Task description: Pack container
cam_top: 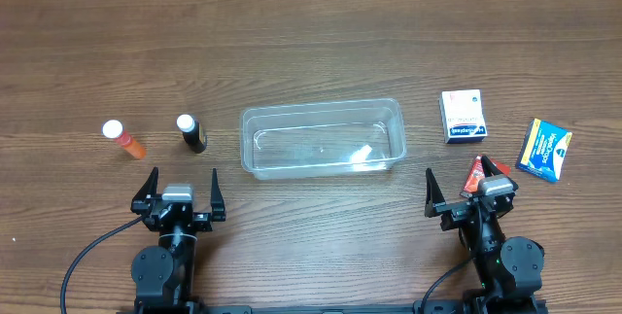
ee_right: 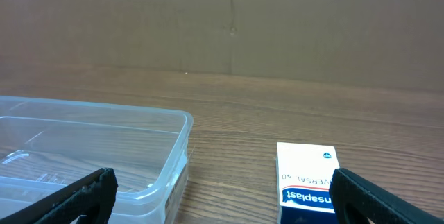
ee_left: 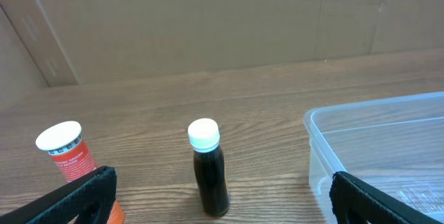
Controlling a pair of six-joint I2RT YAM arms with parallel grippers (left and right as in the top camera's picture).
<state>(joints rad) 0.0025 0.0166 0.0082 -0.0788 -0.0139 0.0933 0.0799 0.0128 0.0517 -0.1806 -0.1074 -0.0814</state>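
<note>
At the centre of a wood-grain table (cam_top: 311, 42), the clear plastic container (cam_top: 321, 109) sits open-topped. To its left are a dark bottle (cam_top: 191, 133) and, farther out, an orange bottle (cam_top: 124, 140), both white-capped. To its right are a white-and-blue carton (cam_top: 463, 117) and a blue-and-yellow packet (cam_top: 544, 149). Nearer the robot, the left gripper (cam_top: 183, 183) and the right gripper (cam_top: 465, 183) have their jaws spread wide, grasping nothing, with a red item (cam_top: 477, 169) partly hidden beside the right one.
</note>
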